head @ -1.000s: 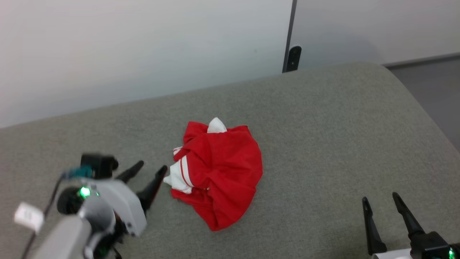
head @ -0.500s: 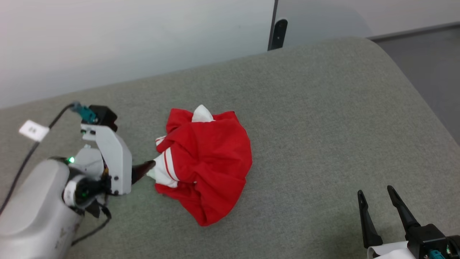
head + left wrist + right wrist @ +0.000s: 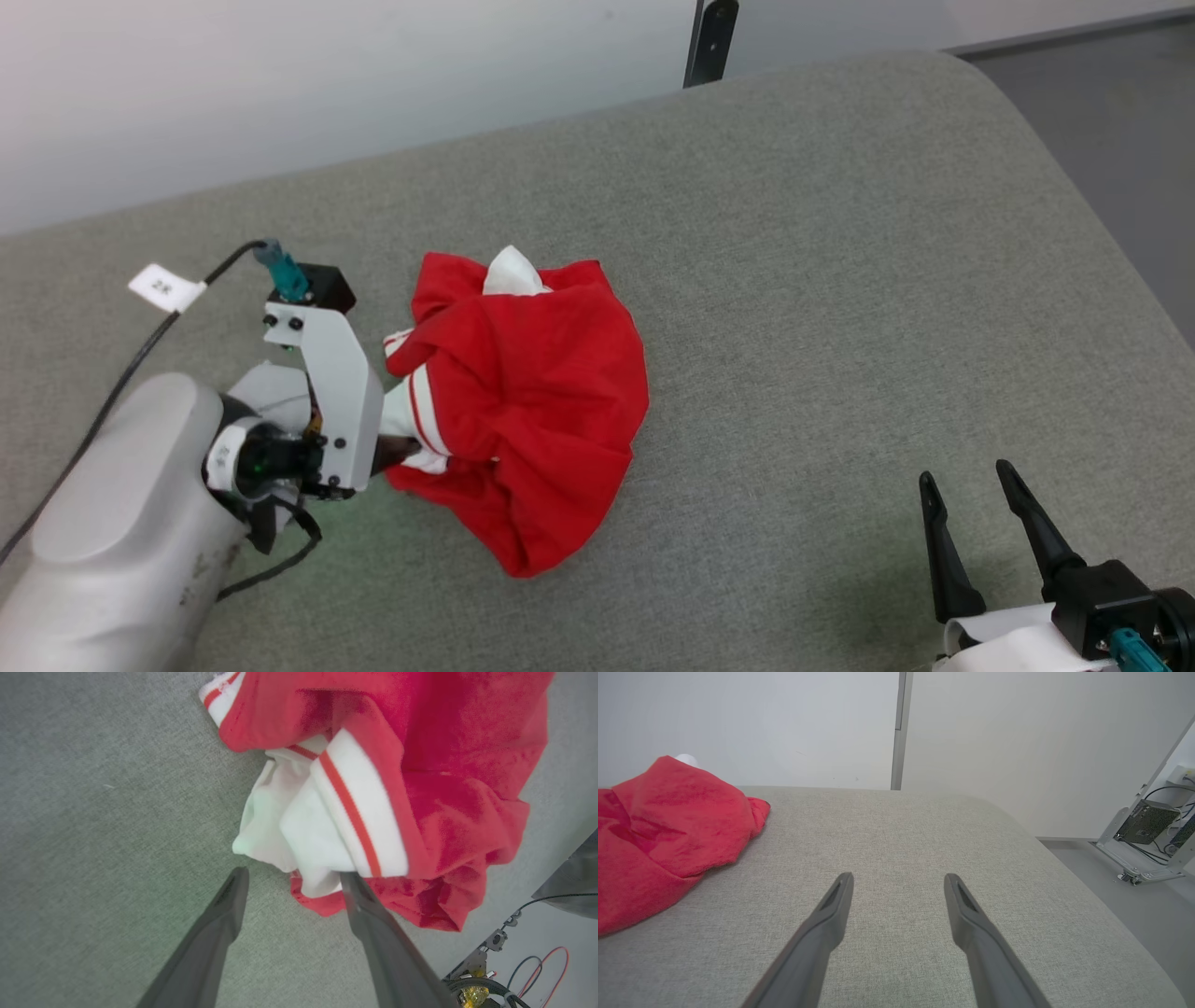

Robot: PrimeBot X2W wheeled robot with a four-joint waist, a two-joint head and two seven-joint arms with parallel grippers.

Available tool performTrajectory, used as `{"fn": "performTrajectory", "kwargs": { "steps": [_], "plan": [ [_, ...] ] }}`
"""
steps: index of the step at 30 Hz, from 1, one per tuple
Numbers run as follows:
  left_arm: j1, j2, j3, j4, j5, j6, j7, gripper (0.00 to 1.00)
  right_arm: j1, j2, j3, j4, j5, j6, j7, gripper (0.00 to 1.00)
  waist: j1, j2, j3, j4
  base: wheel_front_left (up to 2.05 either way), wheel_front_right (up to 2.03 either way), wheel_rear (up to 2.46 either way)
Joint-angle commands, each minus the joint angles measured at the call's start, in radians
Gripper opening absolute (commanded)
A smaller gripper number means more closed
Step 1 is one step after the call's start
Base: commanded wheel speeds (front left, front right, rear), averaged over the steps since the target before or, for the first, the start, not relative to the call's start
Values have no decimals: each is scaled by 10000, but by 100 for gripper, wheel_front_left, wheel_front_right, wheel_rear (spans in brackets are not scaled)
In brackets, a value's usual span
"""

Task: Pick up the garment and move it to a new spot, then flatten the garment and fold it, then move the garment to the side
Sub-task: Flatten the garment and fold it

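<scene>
The garment [image 3: 532,392] lies crumpled in a red heap mid-table, with a white striped sleeve on its left side. My left gripper [image 3: 400,448] points down at that sleeve, its fingers largely hidden behind the wrist bracket. In the left wrist view the left gripper [image 3: 294,875] is open, and the white sleeve of the garment [image 3: 327,826] sits just past the fingertips, one fingertip [image 3: 350,884] touching the cloth. My right gripper [image 3: 964,474] stands open at the lower right, far from the garment. In the right wrist view the right gripper [image 3: 899,877] holds nothing, with the garment [image 3: 668,812] at the left.
The grey padded table [image 3: 822,261] rounds off at its far right corner, with floor [image 3: 1120,112] beyond. A white wall and a dark post [image 3: 707,37] stand behind it. A tagged cable [image 3: 161,287] trails from my left wrist. A metal frame [image 3: 1143,826] with cables stands at the right.
The head camera has shifted. My left arm has swung in over the table and turned its open fingers down onto the white sleeve. The right gripper has kept its place.
</scene>
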Motion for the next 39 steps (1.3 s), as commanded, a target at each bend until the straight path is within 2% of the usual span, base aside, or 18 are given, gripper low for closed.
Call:
{"fn": "performTrajectory", "kwargs": {
  "steps": [1, 4, 6, 8, 9, 10, 16, 21, 28, 39],
  "plan": [
    [-99, 23, -60, 84, 67, 24, 56, 96, -187, 15, 13, 11, 89, -10, -9, 100, 0, -1, 89, -6, 0, 0, 0],
    [-305, -52, -163, 286, 143, -46, 101, 82, -198, 15, 58, 33, 120, -10, -9, 100, 0, -1, 180, -12, 0, 0, 0],
    [-383, -109, -240, 462, 165, -81, 211, 56, -229, 15, 77, 38, 128, -10, -9, 100, 0, -1, 231, -14, 0, 0, 0],
    [-505, -181, -287, 627, 188, -118, 223, 35, -263, 15, 94, 57, 148, -10, -9, 100, 0, -1, 276, -13, 0, 0, 0],
    [-569, -216, -310, 700, 190, -132, 234, 15, -284, 16, 102, 63, 157, -10, -9, 100, 0, -1, 296, -12, 0, 0, 0],
    [-654, -254, -342, 769, 206, -153, 237, 0, -299, 16, 108, 68, 162, -10, -9, 100, 0, -1, 312, -9, 0, 0, 0],
    [-965, -401, -508, 971, 178, -315, 453, 0, -323, 16, 83, 101, 157, -10, -9, 100, 0, -1, 324, 51, 0, 0, 0],
    [-1121, -280, -591, 910, 168, -419, 671, 0, -220, 16, -73, 161, 89, -10, -9, 100, 0, -1, 188, 262, 0, 0, 0],
    [-1157, 426, -698, 453, 397, -322, 1139, 0, -70, 17, -188, 197, -18, -10, -9, 100, 0, -1, -92, 734, 0, 0, 0],
    [-366, 2130, -596, -907, 444, 558, 2559, 0, -49, 16, -256, 251, -152, -10, -9, 100, 0, -1, -313, 1311, 0, 0, 0]
  ]
}}
